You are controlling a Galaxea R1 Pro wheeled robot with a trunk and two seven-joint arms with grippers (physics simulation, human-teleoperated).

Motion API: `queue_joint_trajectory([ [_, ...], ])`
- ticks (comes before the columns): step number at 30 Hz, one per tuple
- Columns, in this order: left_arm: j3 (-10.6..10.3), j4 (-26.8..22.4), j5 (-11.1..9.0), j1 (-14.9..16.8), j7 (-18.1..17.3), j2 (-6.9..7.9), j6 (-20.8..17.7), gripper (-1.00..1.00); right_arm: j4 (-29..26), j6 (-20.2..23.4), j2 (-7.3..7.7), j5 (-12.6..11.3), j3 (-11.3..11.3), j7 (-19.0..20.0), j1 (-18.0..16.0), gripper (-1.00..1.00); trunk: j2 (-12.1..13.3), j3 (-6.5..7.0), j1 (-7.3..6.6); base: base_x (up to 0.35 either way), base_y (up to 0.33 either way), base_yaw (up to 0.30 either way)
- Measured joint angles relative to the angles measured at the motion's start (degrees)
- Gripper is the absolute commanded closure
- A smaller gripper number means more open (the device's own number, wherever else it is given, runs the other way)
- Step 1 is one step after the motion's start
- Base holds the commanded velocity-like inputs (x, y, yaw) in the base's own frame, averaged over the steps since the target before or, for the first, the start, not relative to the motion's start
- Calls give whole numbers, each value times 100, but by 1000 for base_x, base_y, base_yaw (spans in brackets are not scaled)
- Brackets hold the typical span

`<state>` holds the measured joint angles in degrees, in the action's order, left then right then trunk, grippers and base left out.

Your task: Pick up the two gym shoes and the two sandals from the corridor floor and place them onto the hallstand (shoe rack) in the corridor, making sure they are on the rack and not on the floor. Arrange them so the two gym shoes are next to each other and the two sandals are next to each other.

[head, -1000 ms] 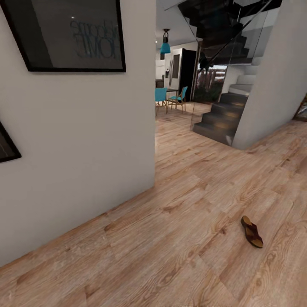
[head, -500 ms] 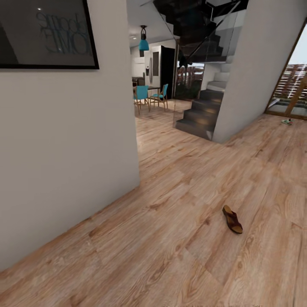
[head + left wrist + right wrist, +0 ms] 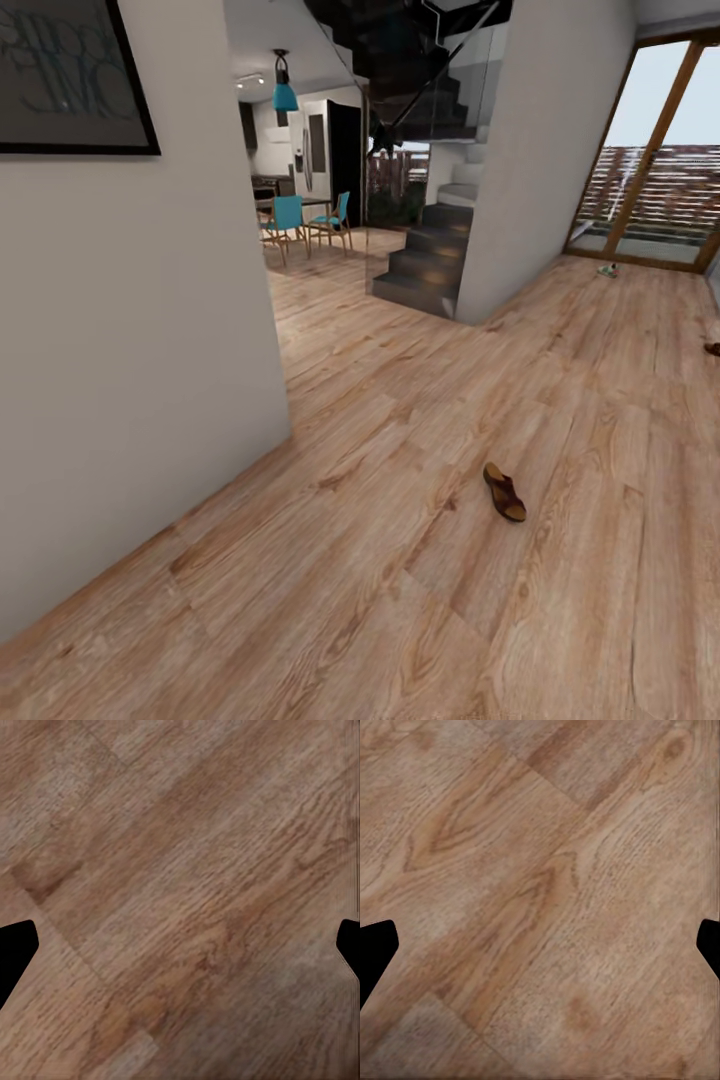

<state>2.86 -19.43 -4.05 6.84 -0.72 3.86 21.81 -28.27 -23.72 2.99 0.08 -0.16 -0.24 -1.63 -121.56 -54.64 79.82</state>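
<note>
One dark-brown sandal (image 3: pixel 504 491) lies on the corridor floor (image 3: pixel 380 560) in the middle of the head view. The edge of a second sandal (image 3: pixel 712 348) shows at the right border. Far off, by the glass door, lies one small white gym shoe (image 3: pixel 607 270). The hallstand is out of view. My left gripper (image 3: pixel 180 945) hangs open over bare planks, its dark fingertips (image 3: pixel 15 945) wide apart at the frame's sides. The right gripper (image 3: pixel 540 945) is open too, with only wood floor between its fingertips (image 3: pixel 375 945).
A white wall (image 3: pixel 130 380) with a framed picture (image 3: pixel 60 80) runs along the left and ends at a corner. Behind it are dark stairs (image 3: pixel 425 265), teal chairs (image 3: pixel 300 220) and a fridge. A wood-framed glass door (image 3: pixel 650 190) stands at the far right.
The head camera has swung to the right, so the wall and near sandal slid left in the picture. The glass door, the gym shoe and the second sandal came into view.
</note>
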Motion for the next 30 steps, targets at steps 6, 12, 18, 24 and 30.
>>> queue_joint_trajectory([
  [6, -1, -1, 4, 0, 0, 0, 4, -100, 0, 0, 0, 0, 0, 0, 0, -100, 0, -29, 0, 0, 0, -270],
  [12, -1, -1, 6, 0, 0, 0, 1, -100, 0, 0, 0, 0, 6, 0, 0, -100, 0, -59, 0, 0, 0, -270],
  [18, -1, -1, 0, 0, 0, 0, 2, -100, -3, -1, -7, 0, 8, 0, 0, -100, 0, -88, 0, 0, 0, -270],
  [24, 0, -1, -1, 0, 0, 0, 4, -100, -3, -1, -9, 0, 8, 0, 0, -100, 0, -118, 0, 0, 0, -270],
  [30, 0, -1, -1, 0, 0, 0, 3, -100, -6, -1, -9, 0, 8, 0, 0, -100, 0, -147, 0, 0, 0, -270],
])
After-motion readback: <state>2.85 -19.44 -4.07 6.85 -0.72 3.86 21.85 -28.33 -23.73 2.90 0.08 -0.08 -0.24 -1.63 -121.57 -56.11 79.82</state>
